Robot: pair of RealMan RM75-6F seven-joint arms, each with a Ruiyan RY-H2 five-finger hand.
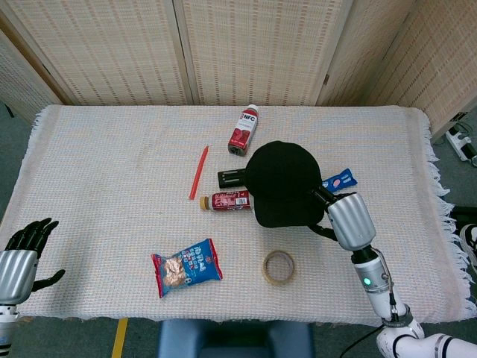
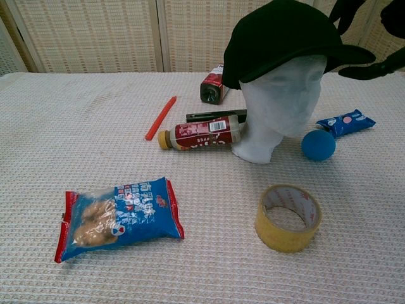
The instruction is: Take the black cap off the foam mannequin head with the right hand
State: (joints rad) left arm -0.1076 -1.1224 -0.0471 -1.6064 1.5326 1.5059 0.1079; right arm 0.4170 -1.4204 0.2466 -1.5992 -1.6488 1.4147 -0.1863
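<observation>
Black cap (image 2: 283, 39) sits square on the white foam mannequin head (image 2: 280, 104), brim jutting toward the robot's right, right in the middle of the woven cream tablecloth (image 1: 112, 164). And there's the right hand (image 1: 344, 216), fingers spread, tips right at the brim's edge — in the chest view its dark fingers (image 2: 373, 68) hang just past the brim tip, and whether they touch it I can't tell. Nothing gripped: the hand is apart-fingered and empty. Left hand (image 1: 21, 257) is well away at the near-left table edge, fingers spread too, holding nothing.

Around the head: a red-labelled bottle (image 2: 201, 134) lies on its side touching the neck base, a black marker-like thing (image 2: 214, 116) just behind it. Blue ball (image 2: 318, 145) beside the neck on the other side, blue snack bar (image 2: 345, 122) just beyond. Further back, a red NFC juice bottle (image 1: 243, 129) lies flat. Red straw-like stick (image 1: 199, 172) off to the left. Nearer the robot, a roll of yellowish tape (image 2: 288, 217) and a blue-and-red snack bag (image 2: 119, 217).
</observation>
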